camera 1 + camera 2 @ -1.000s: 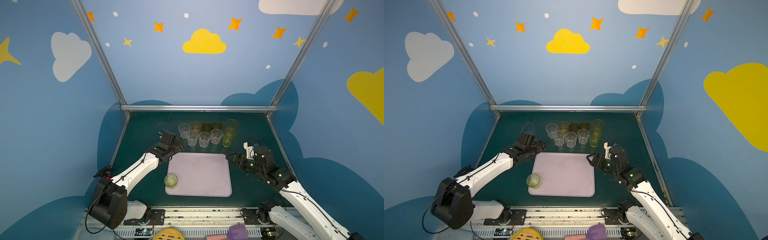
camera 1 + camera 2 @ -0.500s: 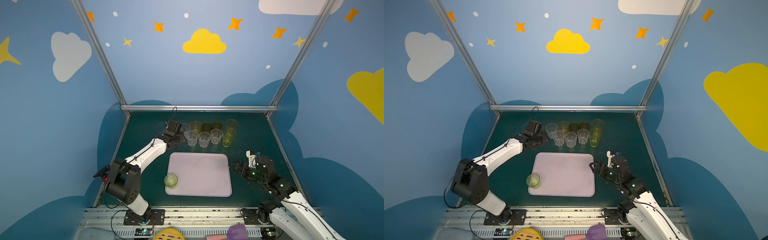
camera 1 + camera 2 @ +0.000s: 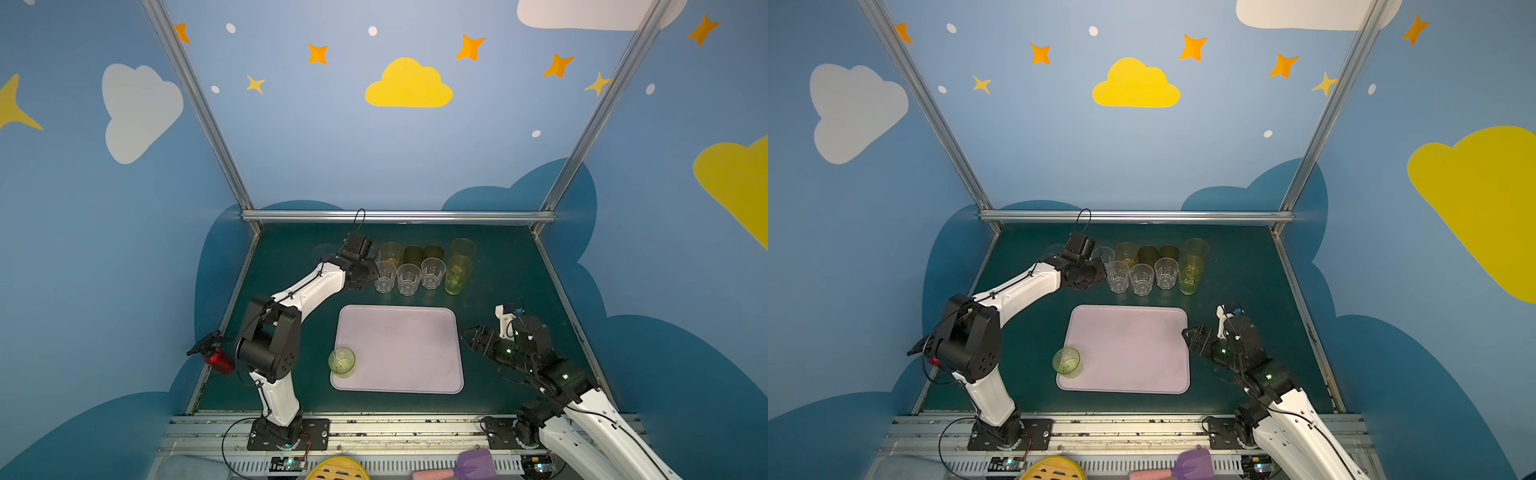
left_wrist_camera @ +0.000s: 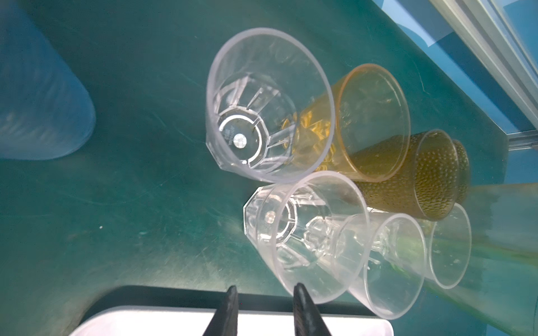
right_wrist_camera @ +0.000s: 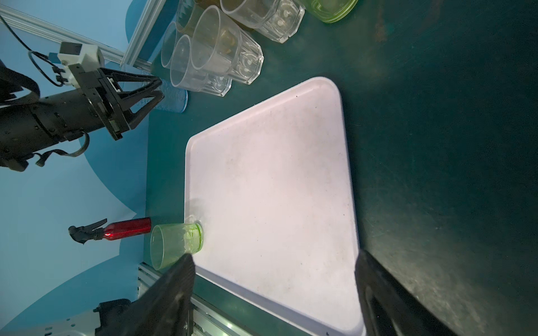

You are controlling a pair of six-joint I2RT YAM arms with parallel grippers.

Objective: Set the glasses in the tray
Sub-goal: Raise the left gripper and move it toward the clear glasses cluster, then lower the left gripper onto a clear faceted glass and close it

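Tabletop (image 4: pixel 116 203): glasses (image 4: pixel 305 232) beside left hand (image 4: pixel 266 291)

Lilac-pink tray (image 3: pixel 399 349), green glass (image 3: pixel 341 361) — dimpled amber glass (image 4: pixel 431 180), teal tabletop (image 3: pixel 503 282).

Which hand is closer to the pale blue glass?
Left. The left hand is right beside the pale blue glass; the right hand is across the tray from it.

One glass (image 3: pixel 341 361) in the tray (image 3: pixel 399 349) at its front left corner, other glasses (image 3: pixel 409 279) grouped behind the tray
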